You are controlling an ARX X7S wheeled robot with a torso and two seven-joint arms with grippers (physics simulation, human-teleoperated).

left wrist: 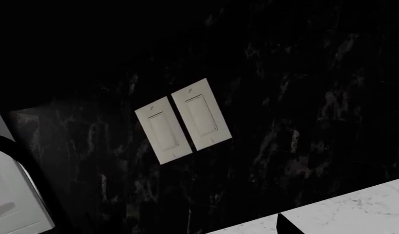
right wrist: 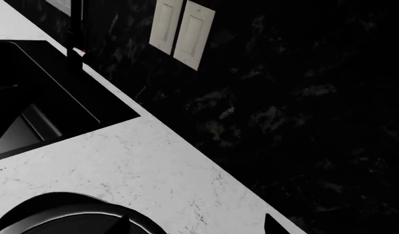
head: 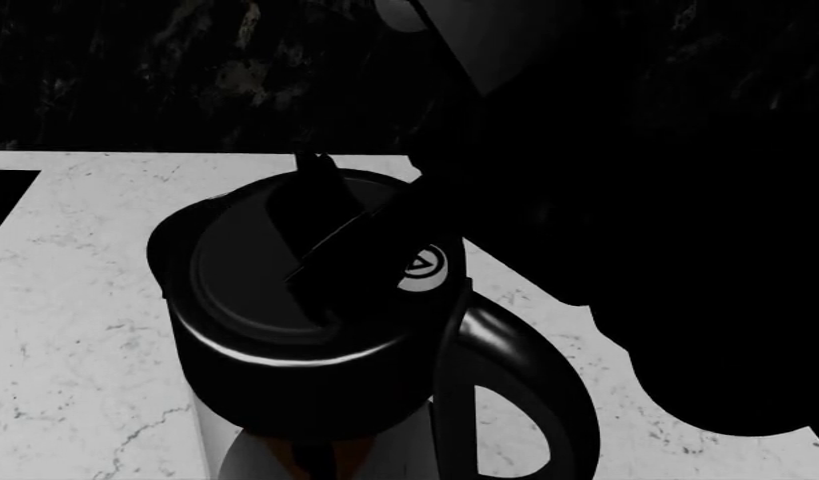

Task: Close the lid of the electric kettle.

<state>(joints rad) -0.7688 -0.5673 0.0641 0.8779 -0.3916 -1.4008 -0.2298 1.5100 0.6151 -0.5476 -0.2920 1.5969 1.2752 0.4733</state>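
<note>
The electric kettle (head: 316, 400) stands on the white counter at the bottom centre of the head view, with its loop handle (head: 523, 400) to the right. Its white triangle-marked button (head: 423, 263) sits by the handle. The round black lid (head: 242, 290) lies about level inside the top collar. My right gripper (head: 306, 222) is open just above the lid. One fingertip (right wrist: 124, 225) is over the kettle's top (right wrist: 56, 217), the other is over the counter behind it. My left gripper (left wrist: 206, 231) faces the backsplash away from the kettle. Only one fingertip (left wrist: 287, 227) shows, set wide.
A black stone backsplash (right wrist: 284, 97) with white wall plates (left wrist: 183, 119) runs behind the white marble counter (right wrist: 141, 165). A black sink (right wrist: 30, 107) with a faucet lies to the kettle's left. A white body (left wrist: 10, 195) is near the left gripper.
</note>
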